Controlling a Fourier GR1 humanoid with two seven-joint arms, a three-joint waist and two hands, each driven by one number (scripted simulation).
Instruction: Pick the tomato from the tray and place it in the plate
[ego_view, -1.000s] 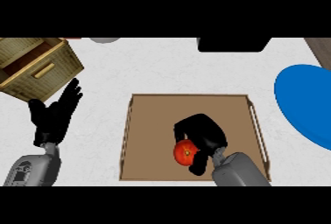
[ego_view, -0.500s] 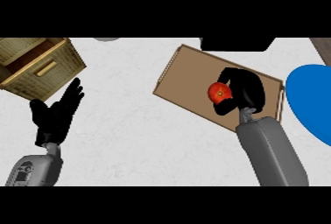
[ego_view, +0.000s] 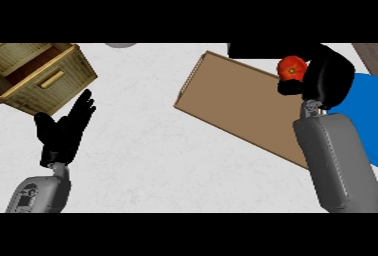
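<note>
1. Left hand (ego_view: 65, 129): it shows at the left of the head view, above its grey forearm, with fingers straight and spread, holding nothing. It rests over the bare desk (ego_view: 148, 160), well apart from every task item.
2. Right hand (ego_view: 325, 80): it shows at the upper right, above its grey forearm. Its fingers are curled around the tomato (ego_view: 291, 68), which sits at the hand's upper-left side and is only partly covered.
3. Tray (ego_view: 236, 107): the flat brown tray lies tilted in the view, below and to the left of the tomato. The tomato appears lifted off it, near its upper right corner.
4. Plate (ego_view: 362, 95): the blue plate lies just to the right of the right hand, partly hidden behind hand and forearm.
5. Governing relation: the plate lies to the right of the held tomato. The right hand is by far the nearer one, so the coming move is judged to be a short carry to the right.
6. Wooden drawer box (ego_view: 40, 75): it stands at the far left, unrelated to the task.
7. Count: 1 tomato, 1 tray, 1 plate, 1 drawer box, 2 hands.
</note>
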